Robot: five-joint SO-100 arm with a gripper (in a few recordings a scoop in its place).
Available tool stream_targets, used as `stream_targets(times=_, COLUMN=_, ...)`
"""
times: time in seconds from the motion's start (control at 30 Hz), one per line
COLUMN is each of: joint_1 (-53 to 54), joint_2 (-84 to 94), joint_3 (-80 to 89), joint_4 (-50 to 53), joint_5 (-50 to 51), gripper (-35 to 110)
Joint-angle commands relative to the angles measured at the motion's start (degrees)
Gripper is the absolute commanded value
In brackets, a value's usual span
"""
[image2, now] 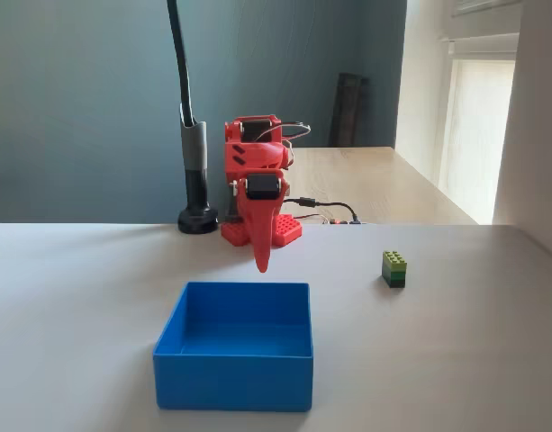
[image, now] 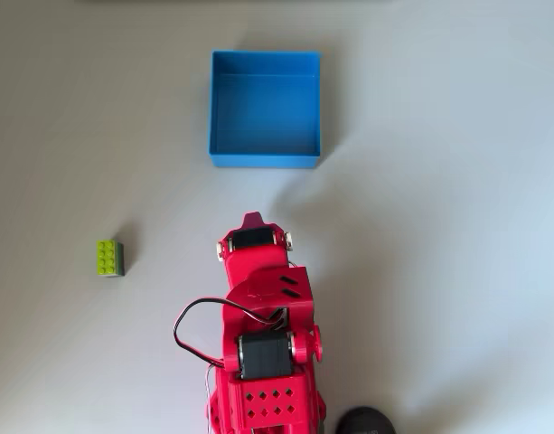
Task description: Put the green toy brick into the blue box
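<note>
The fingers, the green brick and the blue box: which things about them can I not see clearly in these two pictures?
- Fingers: in the fixed view they point down as one red tip, so open or shut cannot be told; in the overhead view the arm's own body covers them.
- Green toy brick: too small in both views to read any marking.
- Blue box: in the fixed view its near wall hides the front strip of the floor.

One green toy brick (image: 110, 258) (lime studs), one blue box (image: 265, 160), one red arm (image: 263, 344)
</note>
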Motion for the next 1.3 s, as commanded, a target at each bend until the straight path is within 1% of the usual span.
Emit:
stream_targets(times=0.0, joint_1=0.0, joint_2=1.0, joint_3=0.7, joint_4=0.4, joint_5=-0.6, gripper=0)
stream_targets(times=0.53, joint_1=-0.4, joint_2=0.4, joint_3=0.5, joint_4=0.1, joint_5=-1.2, gripper=0)
stream_targets(times=0.8, joint_1=-1.7, joint_2=-0.2, joint_3=-1.7, joint_4=-5.2, joint_5=-6.7, gripper=0)
stream_targets(times=0.97, joint_1=-4.3, joint_2=-0.9, joint_3=-5.9, joint_4=-5.2, joint_5=-9.7, gripper=0)
stream_targets(times=1.07, joint_1=-5.8, joint_2=-5.3, joint_3=-8.8, joint_4=-5.2, joint_5=-12.2, gripper=0)
stream_targets(times=1.27, joint_1=-8.3, joint_2=-19.4, joint_3=-17.9, joint_4=-5.2, joint_5=-14.8, gripper=0)
